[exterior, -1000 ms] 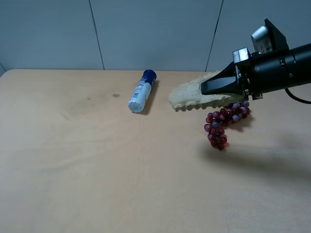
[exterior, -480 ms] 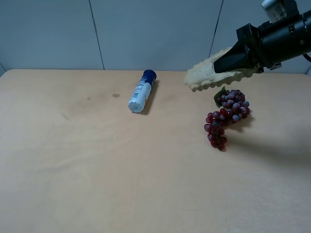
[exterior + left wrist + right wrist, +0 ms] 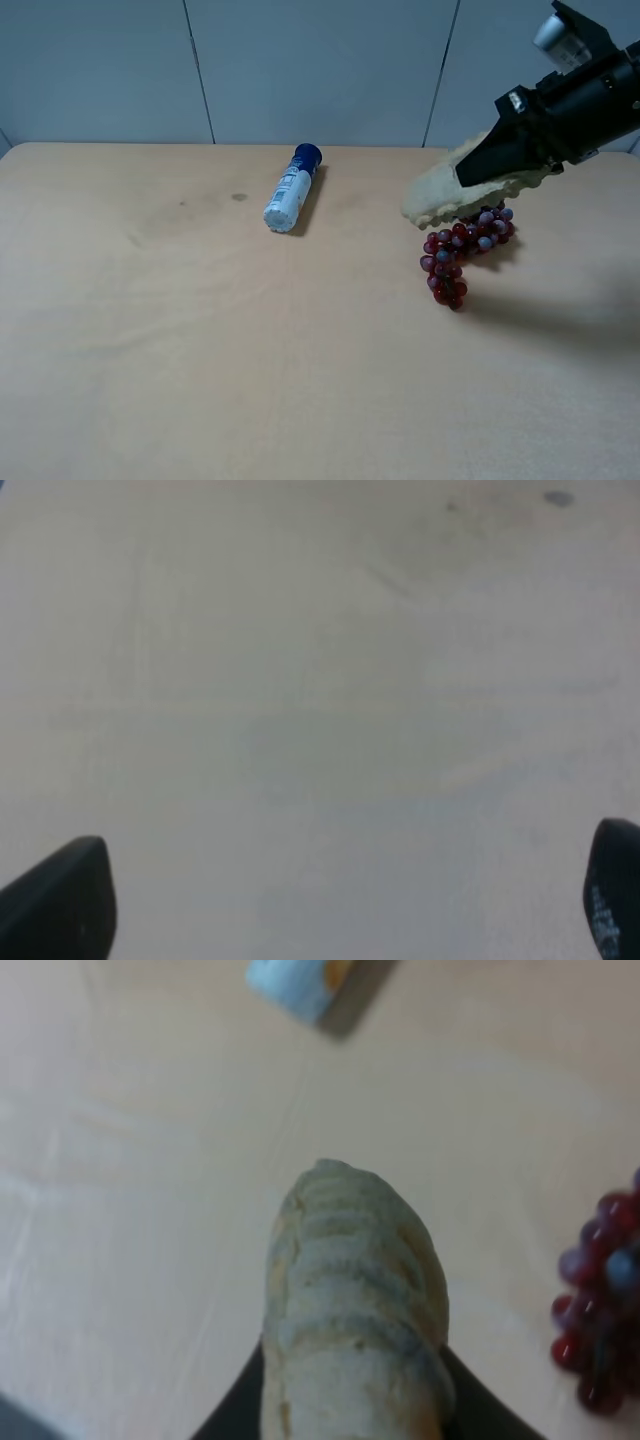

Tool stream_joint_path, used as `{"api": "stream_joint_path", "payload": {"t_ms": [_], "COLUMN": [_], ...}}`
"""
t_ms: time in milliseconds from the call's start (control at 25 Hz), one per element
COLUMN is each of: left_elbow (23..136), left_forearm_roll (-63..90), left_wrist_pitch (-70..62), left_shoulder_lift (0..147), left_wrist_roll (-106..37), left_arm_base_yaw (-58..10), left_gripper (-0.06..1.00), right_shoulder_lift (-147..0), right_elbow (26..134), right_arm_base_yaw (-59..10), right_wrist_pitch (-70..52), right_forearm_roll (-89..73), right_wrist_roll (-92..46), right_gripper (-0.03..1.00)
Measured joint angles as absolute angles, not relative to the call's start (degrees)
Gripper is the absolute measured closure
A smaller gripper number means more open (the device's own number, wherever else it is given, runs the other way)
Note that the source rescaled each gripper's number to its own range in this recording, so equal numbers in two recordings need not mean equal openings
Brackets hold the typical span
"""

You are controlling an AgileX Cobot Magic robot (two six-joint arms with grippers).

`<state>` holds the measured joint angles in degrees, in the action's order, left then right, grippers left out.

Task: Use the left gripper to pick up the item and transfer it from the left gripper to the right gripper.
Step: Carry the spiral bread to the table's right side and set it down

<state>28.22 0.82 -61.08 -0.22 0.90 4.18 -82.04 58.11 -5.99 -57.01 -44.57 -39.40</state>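
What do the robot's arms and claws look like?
The right arm is a thick black tube with a small silver box on top, narrowing to the pointed black right claw. Of the left claw only two rounded black fingertips show, one with tiny white lettering.

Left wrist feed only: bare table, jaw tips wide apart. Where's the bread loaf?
Observer: The right gripper has its jaws shut on the bread loaf, lifted off the table.
Operator: Anything near it?
Observer: A red grape bunch lies on the table right below the loaf's free end in the high view.
Operator: Bottle?
Observer: The blue-capped bottle lies on its side, left of the loaf, well apart.
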Motion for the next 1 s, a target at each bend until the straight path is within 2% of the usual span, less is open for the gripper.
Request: {"api": "stream_joint_path", "payload": {"t_ms": [320, 1000], "left_elbow": [28.22, 28.22], "left_forearm_roll": [0.82, 0.82], "left_wrist_pitch": [-61.08, -61.08], "left_shoulder_lift": [-0.22, -0.22], "left_wrist_roll": [0.90, 0.90], "left_arm_base_yaw": [4.18, 4.18], "left_gripper": [0.04, 0.04], "right_shoulder_lift": [-81.96, -81.36], "right_elbow": [58.11, 47.07], "right_arm_base_yaw": [-5.99, -5.99], "right_wrist_pitch": [-68.99, -69.32], "right_forearm_roll": [-38.00, -28.37], "right_wrist_roll": [-39.10, -34.79], "right_gripper": [0.94, 0.94]}}
